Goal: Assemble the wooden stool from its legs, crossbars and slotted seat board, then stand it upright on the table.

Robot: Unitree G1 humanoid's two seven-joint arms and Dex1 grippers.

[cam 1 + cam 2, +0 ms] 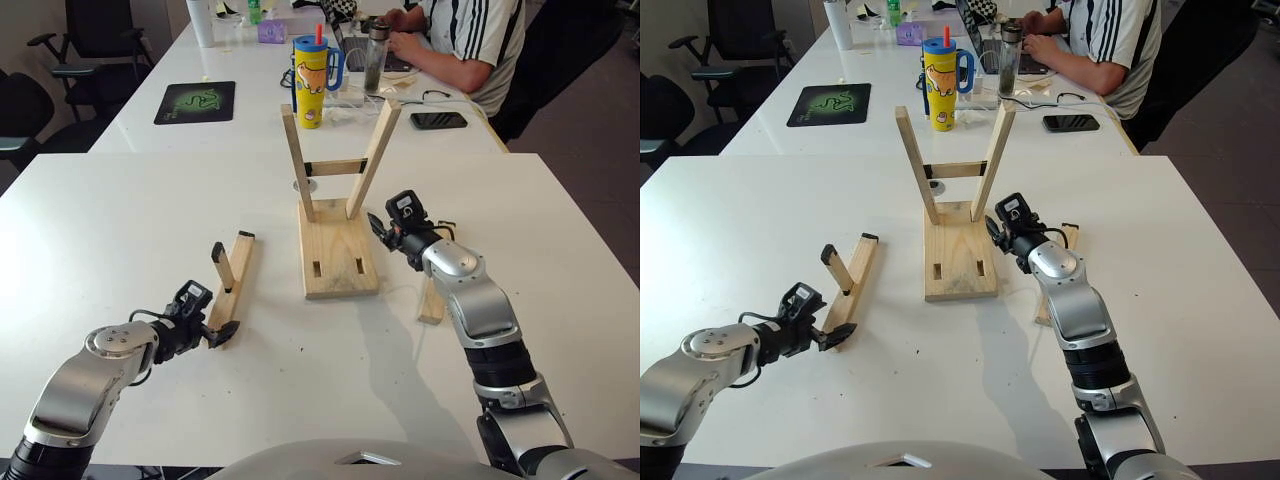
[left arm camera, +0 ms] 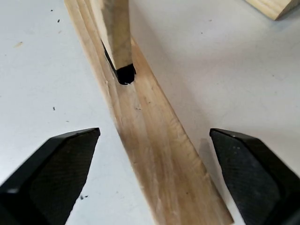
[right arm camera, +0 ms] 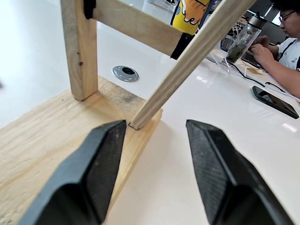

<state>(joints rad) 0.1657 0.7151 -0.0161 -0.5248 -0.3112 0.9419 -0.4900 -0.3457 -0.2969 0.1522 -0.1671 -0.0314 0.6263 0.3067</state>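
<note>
Second leg pair pending: left gripper (image 1: pixel 222 332), jaws apart, straddles loose leg (image 1: pixel 236 275) at nine o'clock of seat board (image 1: pixel 338 265) (right gripper (image 1: pixel 380 228) likewise spread, two o'clock). Next: clamp, lift, slot in.

1. Your two head views look forward and down over the counter (image 1: pixel 120 230) from above both arms, sharing one scene.
2. Your left wrist view sits very near the loose leg piece (image 2: pixel 159 154), looking down it between the left tool's (image 2: pixel 154 136) spread fingers.
3. Your right wrist view looks low across the seat board (image 3: pixel 42 136), between the right tool's (image 3: pixel 156 124) parted fingers; the head views share that board.
</note>
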